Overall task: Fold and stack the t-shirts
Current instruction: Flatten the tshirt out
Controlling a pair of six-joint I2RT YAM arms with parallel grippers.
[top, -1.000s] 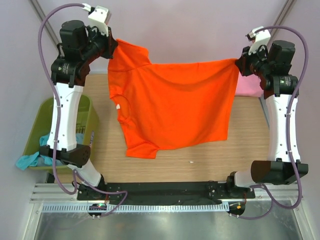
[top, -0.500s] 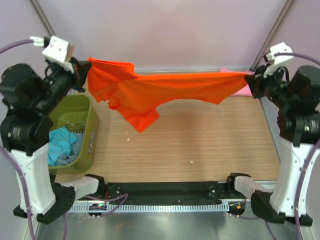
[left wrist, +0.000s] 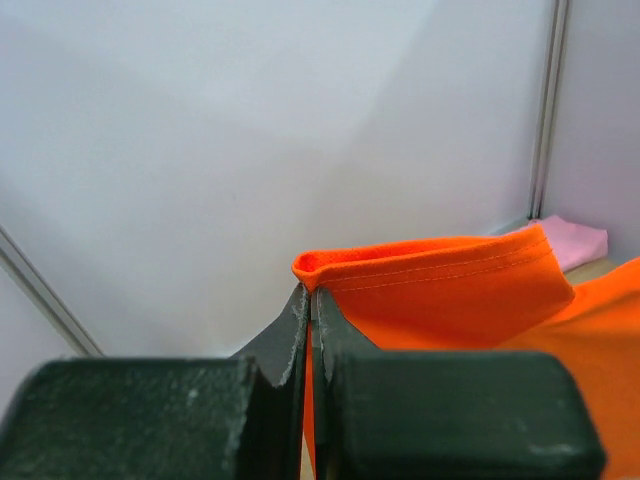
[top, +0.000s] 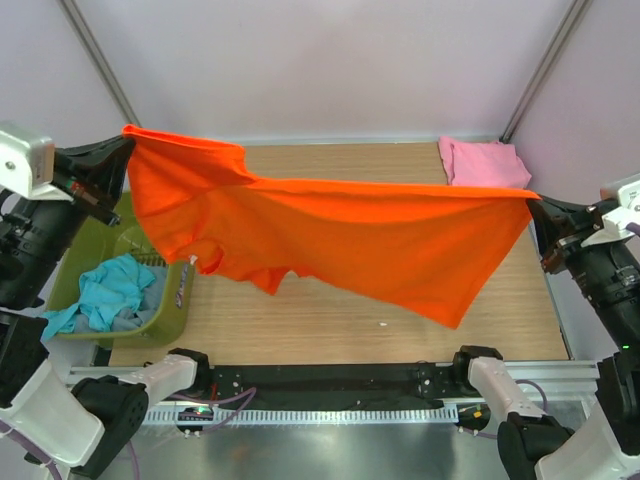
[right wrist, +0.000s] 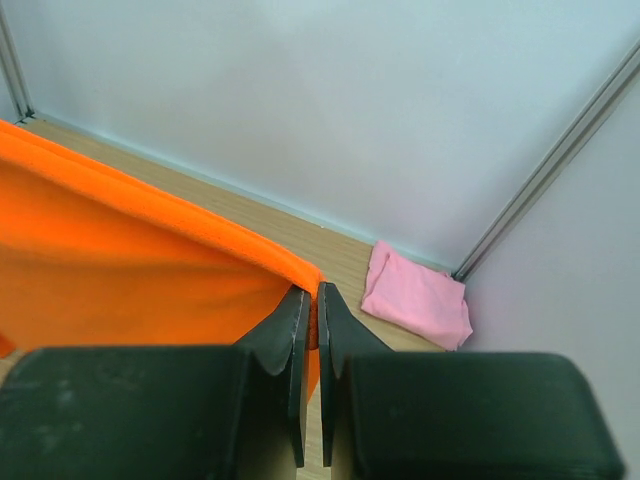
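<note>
Seen from above, the left arm (top: pixel 45 215) is rising at the left edge with its wrist turned inward. The left jaws are clamping the top corner of the orange t-shirt (top: pixel 340 240). The right arm (top: pixel 600 265) is standing likewise at the right edge, and the right jaws are pinching the opposite corner. The shirt is hanging stretched between them in the air above the wooden surface (top: pixel 330 320). Its top edge is pulling taut and its lower edge is sagging, lowest toward the right; I cannot tell whether it is touching the wood. Both arms are running out of the frame at the sides. A folded pink t-shirt (top: pixel 482 162) is lying at the far right corner. A teal t-shirt (top: pixel 105 295) is lying bunched in the olive tub (top: pixel 170 290), which the orange cloth is partly covering.

In the left wrist view, the left jaws are pressing together on a rolled orange hem, with cloth showing as a thin strip between them. The shirt is spreading rightward and running off the frame, and only a sliver of pink is showing beyond it.

In the right wrist view, the right jaws are closing tightly on the shirt's corner. The cloth is filling the left side, and the pink shirt is resting on the wood near the corner post.
</note>
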